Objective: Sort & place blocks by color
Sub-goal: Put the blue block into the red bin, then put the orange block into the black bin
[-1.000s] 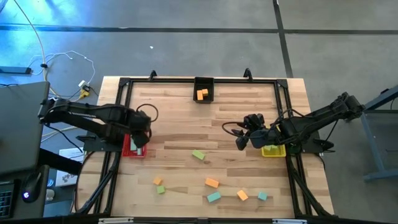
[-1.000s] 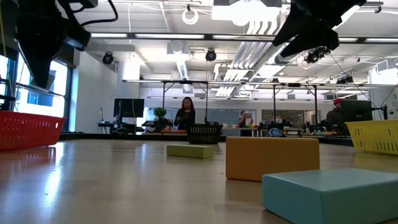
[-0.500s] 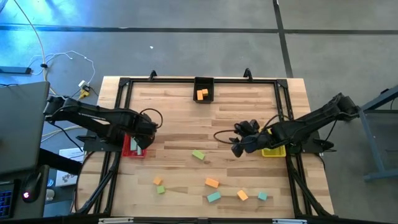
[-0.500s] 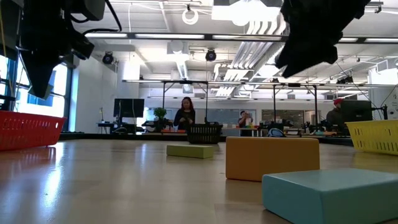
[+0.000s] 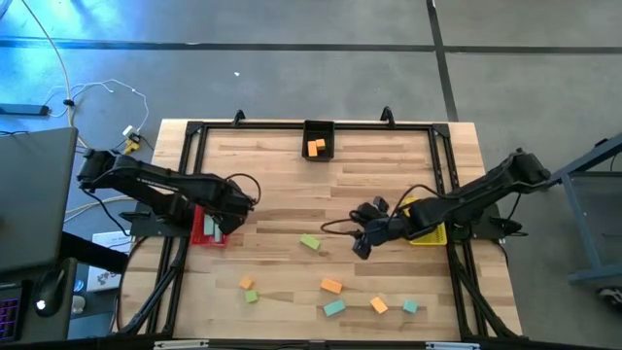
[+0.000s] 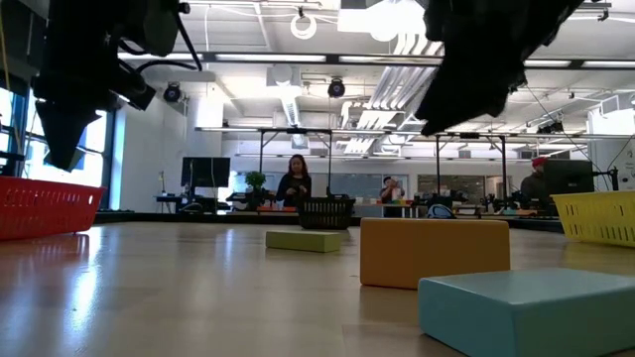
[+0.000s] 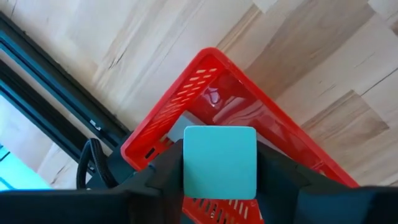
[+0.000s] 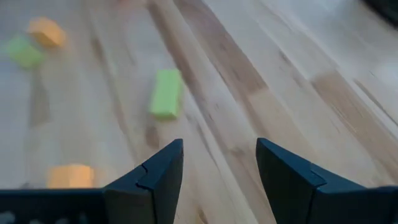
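Wood tabletop (image 5: 292,194) w/ scattered blocks; left claw (image 7: 219,186) grips teal block (image 7: 219,162), right claw (image 8: 217,168) wide.

Both arms are showing as dark, near-black linkages of slim tubular segments joined by thicker rounded joints. A thin black cable is looping off the wrist of the left arm (image 5: 165,190) in a round loop, and another is trailing in a curve from the wrist of the right arm (image 5: 466,199). The left hand (image 7: 219,163) is ending in two broad, dark blue-grey fingers with flat inner faces and angular, faceted edges; a black cable is curling beside its base. The right hand (image 8: 217,171) is showing the same pair of wedge-shaped dark fingers (image 8: 152,177), matte and apparently unmarked, though the view is blurred.
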You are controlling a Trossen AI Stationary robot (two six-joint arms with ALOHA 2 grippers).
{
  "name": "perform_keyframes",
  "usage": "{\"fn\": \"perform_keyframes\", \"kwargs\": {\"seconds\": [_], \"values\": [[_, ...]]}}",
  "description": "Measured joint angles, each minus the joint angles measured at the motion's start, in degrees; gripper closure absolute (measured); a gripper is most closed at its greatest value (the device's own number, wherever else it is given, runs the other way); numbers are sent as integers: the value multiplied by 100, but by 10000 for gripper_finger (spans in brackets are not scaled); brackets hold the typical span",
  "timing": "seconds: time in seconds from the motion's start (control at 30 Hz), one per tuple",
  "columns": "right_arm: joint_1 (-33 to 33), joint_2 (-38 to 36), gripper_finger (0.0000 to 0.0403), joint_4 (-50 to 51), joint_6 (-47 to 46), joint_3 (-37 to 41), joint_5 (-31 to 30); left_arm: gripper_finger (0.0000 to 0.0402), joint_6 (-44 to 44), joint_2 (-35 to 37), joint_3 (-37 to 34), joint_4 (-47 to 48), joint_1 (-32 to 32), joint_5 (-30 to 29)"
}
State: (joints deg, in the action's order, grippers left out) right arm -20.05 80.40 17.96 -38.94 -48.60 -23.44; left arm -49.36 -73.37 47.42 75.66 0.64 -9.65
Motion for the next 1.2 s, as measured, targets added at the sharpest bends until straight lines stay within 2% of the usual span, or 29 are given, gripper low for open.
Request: {"fn": "perform_keyframes", "kwargs": {"seconds": [0.27,0.43,0.73,0.93,1.1,1.2], "values": [[2,59,215,-650,492,0,-1,227,2,-181,0,173,2,-199],[13,59,215,-1084,855,0,-208,208,4,-185,0,211,1,-15],[53,59,215,-2149,1862,0,-602,210,297,-80,0,208,-164,190],[390,59,215,-2680,2314,-25,-389,209,306,70,25,216,-227,214],[759,212,215,-2603,2571,-440,105,209,543,120,376,194,-226,13],[792,436,215,-2198,2654,-746,167,209,571,119,599,92,-227,-289]]}}
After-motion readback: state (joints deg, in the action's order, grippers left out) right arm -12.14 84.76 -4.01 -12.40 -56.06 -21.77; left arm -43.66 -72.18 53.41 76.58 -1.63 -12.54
